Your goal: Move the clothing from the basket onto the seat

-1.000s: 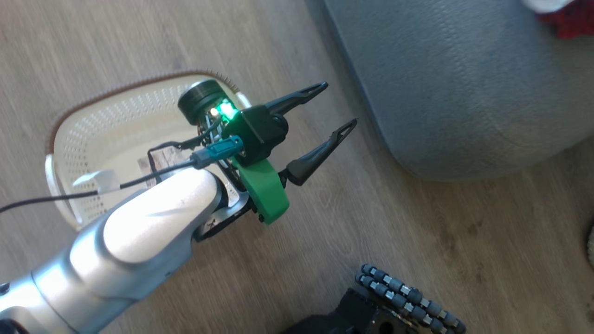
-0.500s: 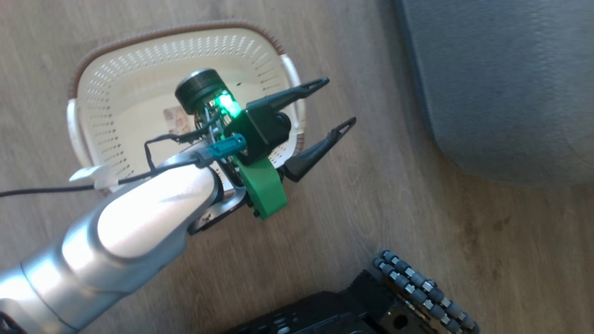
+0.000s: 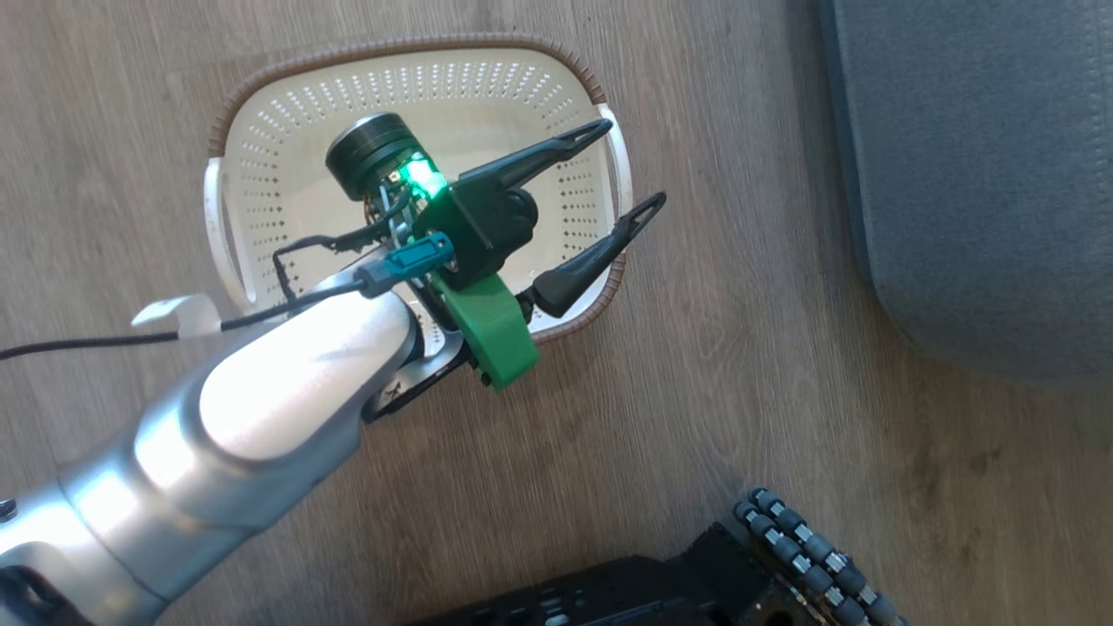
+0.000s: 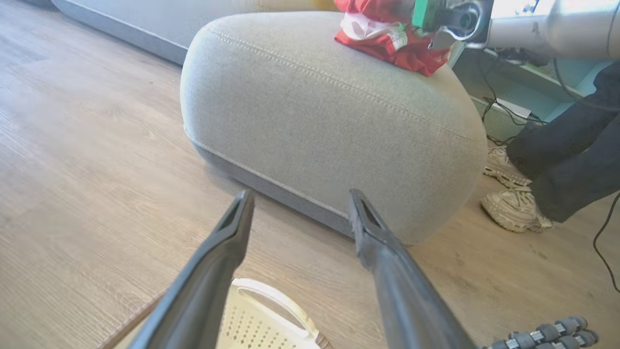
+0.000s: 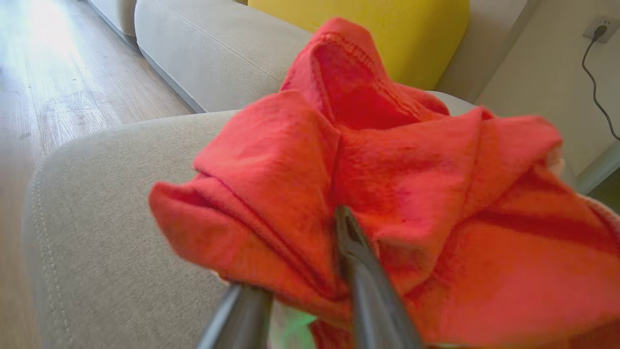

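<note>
Right gripper point(image 5: 295, 261) sunk in soft bright red clothing point(image 5: 387, 194) on the grey upholstered seat point(image 5: 121, 194), grip unclear; best open fully, lift straight up. Left gripper point(image 3: 633, 163) gapes.

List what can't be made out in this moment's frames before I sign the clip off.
- Head view: the left gripper and its forearm cover part of the basket floor.
- Head view: the seat is cut off by the top and right edges.
- Right wrist view: the clothing covers the tips of the right gripper, so whether it is gripped or released is unclear.
- Left wrist view: the person's legs are cut off by the right edge.
</note>
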`<state>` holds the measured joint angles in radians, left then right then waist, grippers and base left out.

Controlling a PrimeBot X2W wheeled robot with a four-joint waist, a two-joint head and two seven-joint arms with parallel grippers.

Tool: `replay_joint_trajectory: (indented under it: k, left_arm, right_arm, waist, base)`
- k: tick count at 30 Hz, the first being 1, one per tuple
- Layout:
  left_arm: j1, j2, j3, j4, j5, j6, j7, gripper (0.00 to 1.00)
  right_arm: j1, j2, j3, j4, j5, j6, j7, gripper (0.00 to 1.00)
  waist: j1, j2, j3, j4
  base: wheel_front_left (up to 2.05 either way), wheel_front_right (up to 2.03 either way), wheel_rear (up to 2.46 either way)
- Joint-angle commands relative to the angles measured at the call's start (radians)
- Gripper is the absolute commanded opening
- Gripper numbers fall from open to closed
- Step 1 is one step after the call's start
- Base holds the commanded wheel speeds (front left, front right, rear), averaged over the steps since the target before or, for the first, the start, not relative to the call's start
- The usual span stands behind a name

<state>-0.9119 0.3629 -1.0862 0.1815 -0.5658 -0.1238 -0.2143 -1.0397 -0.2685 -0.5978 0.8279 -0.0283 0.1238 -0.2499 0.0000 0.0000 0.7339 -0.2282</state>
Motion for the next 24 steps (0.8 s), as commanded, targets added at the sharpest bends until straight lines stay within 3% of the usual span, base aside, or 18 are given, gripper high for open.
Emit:
replay_joint_trajectory:
  k: [1, 13, 24]
  left_arm:
    - [-0.024, -0.001, 0.033, -0.022, -0.01, -0.003, -0.014, 1.0]
    - [0.018, -0.038, 0.049, 0.027, -0.027, -0.004, -0.043, 1.0]
    - [0.1, -0.102, 0.113, 0.031, -0.026, -0.005, -0.047, 1.0]
  right_arm:
    - [0.037, -0.007, 0.023, -0.059, 0.017, 0.007, -0.011, 1.0]
    - [0.35, 0.048, 0.201, -0.357, 0.133, 0.007, -0.012, 1.0]
    - [0.488, 0.06, 0.396, -0.506, 0.164, 0.007, -0.012, 1.0]
  waist:
    - [0.0, 0.0, -0.013, -0.003]
    - [0.0, 0.0, -0.146, -0.015]
    - [0.0, 0.0, -0.305, 0.03]
  base:
    - [0.0, 0.0, 0.0]
    - [0.0, 0.0, 0.0]
    - [0.0, 0.0, 0.0]
